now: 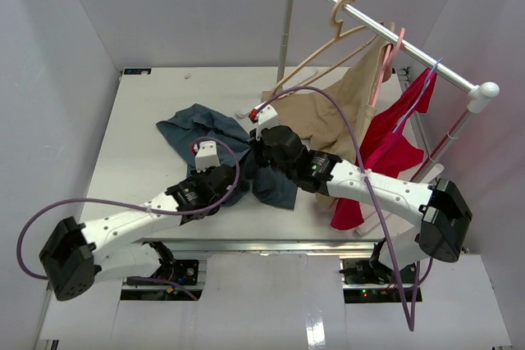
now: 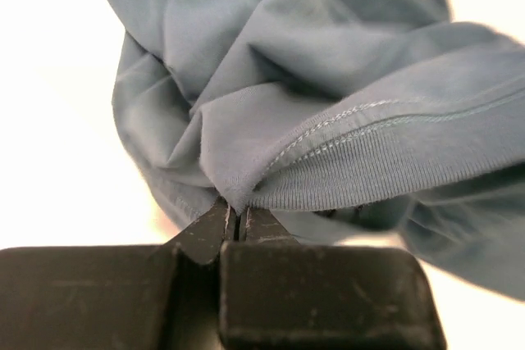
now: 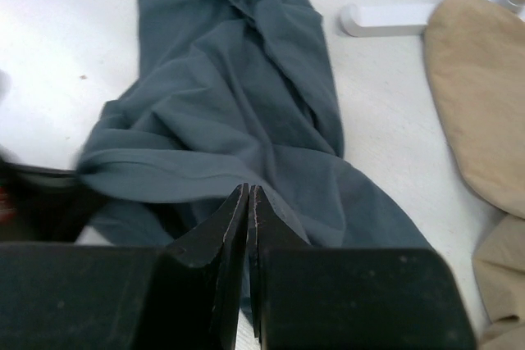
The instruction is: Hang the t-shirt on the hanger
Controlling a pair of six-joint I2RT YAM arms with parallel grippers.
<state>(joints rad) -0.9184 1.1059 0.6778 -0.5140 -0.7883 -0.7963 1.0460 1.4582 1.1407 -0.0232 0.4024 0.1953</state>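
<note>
The dark slate-blue t-shirt (image 1: 203, 130) lies crumpled on the white table (image 1: 139, 120), stretching from the middle towards the front. My left gripper (image 1: 234, 178) is shut on a fold of the t-shirt near its ribbed hem (image 2: 361, 170), the fabric pinched at the tips (image 2: 237, 212). My right gripper (image 1: 256, 153) is shut, its tips (image 3: 248, 190) pinching a raised edge of the t-shirt (image 3: 221, 96). The pale beige hanger (image 1: 337, 18) hangs empty by its hook at the left end of the rail.
A metal rail (image 1: 394, 37) on posts crosses the back right. A tan garment (image 1: 353, 112) hangs on a pink hanger (image 1: 392, 51), a red garment (image 1: 394, 145) on a thin blue hanger (image 1: 422, 88). The rack's white foot (image 3: 385, 18) lies beside the tan garment (image 3: 480, 112).
</note>
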